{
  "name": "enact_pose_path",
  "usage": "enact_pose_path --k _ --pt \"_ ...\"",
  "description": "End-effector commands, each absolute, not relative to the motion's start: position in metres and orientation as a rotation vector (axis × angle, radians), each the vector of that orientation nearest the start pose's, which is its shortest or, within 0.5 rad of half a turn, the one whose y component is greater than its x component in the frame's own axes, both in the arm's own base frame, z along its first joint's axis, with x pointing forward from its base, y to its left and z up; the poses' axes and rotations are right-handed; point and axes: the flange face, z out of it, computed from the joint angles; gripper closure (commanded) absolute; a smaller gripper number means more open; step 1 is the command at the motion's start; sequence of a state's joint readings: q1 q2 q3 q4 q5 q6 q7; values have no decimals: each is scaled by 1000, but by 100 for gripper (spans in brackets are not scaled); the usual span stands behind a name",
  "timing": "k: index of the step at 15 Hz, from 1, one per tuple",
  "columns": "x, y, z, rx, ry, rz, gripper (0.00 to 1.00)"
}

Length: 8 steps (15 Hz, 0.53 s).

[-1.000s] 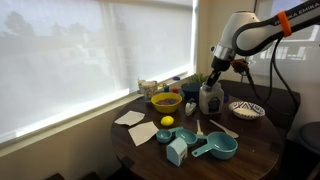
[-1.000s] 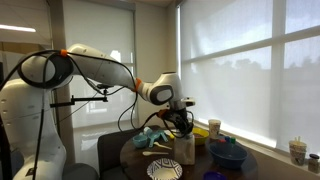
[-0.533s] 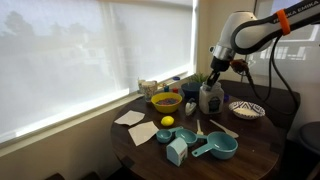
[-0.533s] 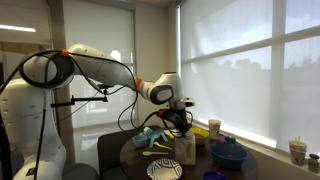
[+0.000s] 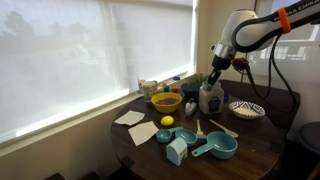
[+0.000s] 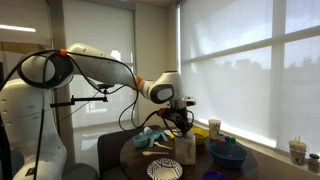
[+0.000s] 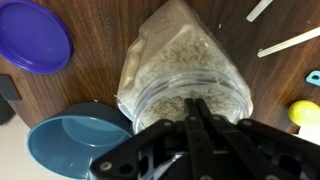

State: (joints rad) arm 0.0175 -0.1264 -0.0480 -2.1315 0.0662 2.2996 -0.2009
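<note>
My gripper (image 7: 197,103) is shut, its two fingers pressed together with nothing seen between them. It reaches into the open mouth of a clear plastic jar (image 7: 185,70) filled with pale grains. In both exterior views the gripper's fingertips are inside the jar (image 5: 210,97) (image 6: 186,148), which stands upright on the round dark wooden table (image 5: 250,140). Whether the fingertips touch the grains is hidden.
Beside the jar are a blue bowl (image 7: 75,145), a purple lid (image 7: 35,37), a lemon (image 7: 305,112) and white sticks (image 7: 288,42). A yellow bowl (image 5: 166,101), a patterned plate (image 5: 246,109), teal measuring cups (image 5: 215,148) and napkins (image 5: 135,120) also lie on the table.
</note>
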Motion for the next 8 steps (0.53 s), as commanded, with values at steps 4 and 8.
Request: enact_pose_path --k 4,8 --pt "530 -29 519 -3072 -177 -484 99" --pt "527 -27 529 -3064 -182 -495 99"
